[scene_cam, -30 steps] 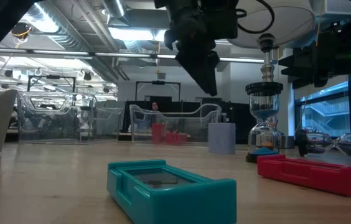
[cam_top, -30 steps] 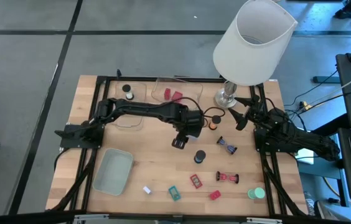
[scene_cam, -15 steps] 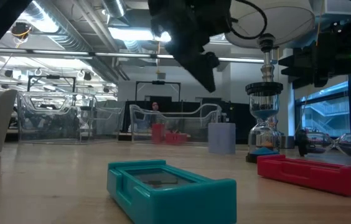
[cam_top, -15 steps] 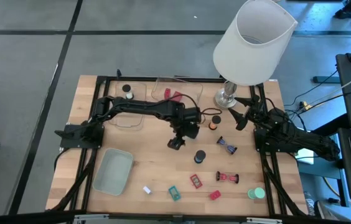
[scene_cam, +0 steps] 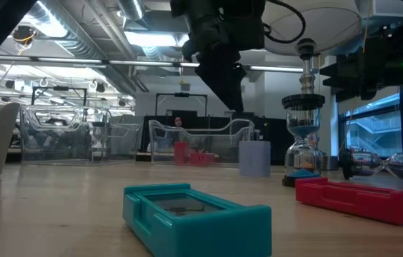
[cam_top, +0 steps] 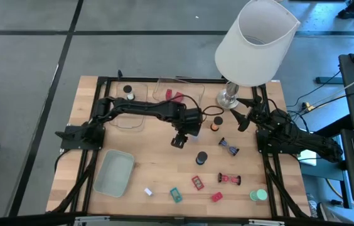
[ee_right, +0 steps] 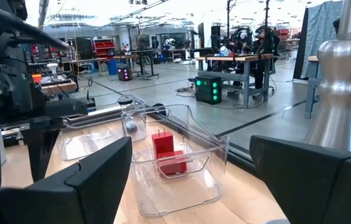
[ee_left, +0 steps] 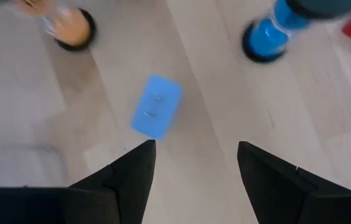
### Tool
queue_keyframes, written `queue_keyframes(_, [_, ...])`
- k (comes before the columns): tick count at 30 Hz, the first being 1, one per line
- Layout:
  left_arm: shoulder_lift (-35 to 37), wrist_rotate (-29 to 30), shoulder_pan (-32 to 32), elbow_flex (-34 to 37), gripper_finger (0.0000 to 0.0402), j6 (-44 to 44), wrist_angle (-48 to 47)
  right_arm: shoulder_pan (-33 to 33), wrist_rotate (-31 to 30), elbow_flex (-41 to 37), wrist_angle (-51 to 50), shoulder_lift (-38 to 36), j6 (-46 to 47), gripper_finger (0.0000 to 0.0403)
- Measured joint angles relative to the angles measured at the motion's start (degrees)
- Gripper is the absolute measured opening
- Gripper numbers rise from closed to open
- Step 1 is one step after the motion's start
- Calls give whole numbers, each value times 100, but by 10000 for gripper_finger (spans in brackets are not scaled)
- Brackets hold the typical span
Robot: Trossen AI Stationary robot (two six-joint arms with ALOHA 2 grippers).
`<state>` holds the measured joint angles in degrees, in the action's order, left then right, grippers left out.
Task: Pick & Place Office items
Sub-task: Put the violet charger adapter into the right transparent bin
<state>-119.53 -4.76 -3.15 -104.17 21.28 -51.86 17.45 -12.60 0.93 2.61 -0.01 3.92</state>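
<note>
My left gripper (cam_top: 178, 142) hangs open over the table's middle. In the left wrist view (ee_left: 195, 146) a blue block (ee_left: 157, 115) lies flat on the wood just ahead of the open fingers, untouched. An orange-ended piece (ee_left: 70, 26) and a blue-ended hourglass (ee_left: 267, 38) lie beyond it. A black cap (cam_top: 201, 157), red block (cam_top: 198, 182), teal block (cam_top: 176, 195), red hourglass (cam_top: 229, 179) and white piece (cam_top: 147, 191) lie nearer the near edge. My right gripper (cam_top: 243, 117) waits open by the lamp's base.
A pale green tray (cam_top: 115, 172) sits near the left front. A clear tray (ee_right: 169, 162) at the far edge holds red blocks; another clear tray (cam_top: 128, 120) lies beside the left arm. The big white lamp (cam_top: 255, 41) stands at the far right. A teal round piece (cam_top: 260, 195) lies at the right front.
My left gripper has turned about its wrist above the table's middle, its fingers still slanted about as before, and it has shifted slightly toward the far edge. The things on the table have stayed where they were.
</note>
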Motion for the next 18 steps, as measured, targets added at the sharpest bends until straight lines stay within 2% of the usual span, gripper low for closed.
queue_keyframes(2, [150,47,-19,254,224,-33,-27,1,0,-1,2,0,1,327])
queue_keyframes(7, [684,75,-126,1261,224,229,725,2,0,0,-2,0,0,327])
queue_keyframes(10, [1129,77,-192,2114,224,412,1787,2,0,-2,-1,0,0,327])
queue_keyframes(14, [1686,76,-271,3369,224,616,3875,0,2,0,2,0,0,327])
queue_keyframes(18, [1847,120,-274,4106,224,845,5294,1,2,-1,-1,0,1,327])
